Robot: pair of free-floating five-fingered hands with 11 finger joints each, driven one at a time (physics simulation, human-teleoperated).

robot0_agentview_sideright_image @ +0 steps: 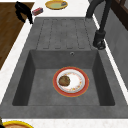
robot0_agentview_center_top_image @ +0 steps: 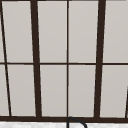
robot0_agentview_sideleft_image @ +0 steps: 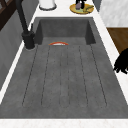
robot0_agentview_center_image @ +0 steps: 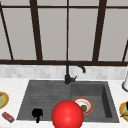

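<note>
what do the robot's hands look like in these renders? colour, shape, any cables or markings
The left hand is plain matte black all over, a human-like shape with separate fingers, seen as a dark silhouette near the sink's front edge. It ends at the wrist: no arm, sleeve or cable joins it, and no markings, logos or lighter parts are visible. In the left side view it looks the same solid black.

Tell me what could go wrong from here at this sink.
1. The left hand hangs at the counter's front edge, close to the small red block. A sideways sweep could knock the block to the floor.
2. The brown lump lies loose and off-centre on the red-rimmed plate in the basin. Tilting that plate would probably let it roll off.
</note>
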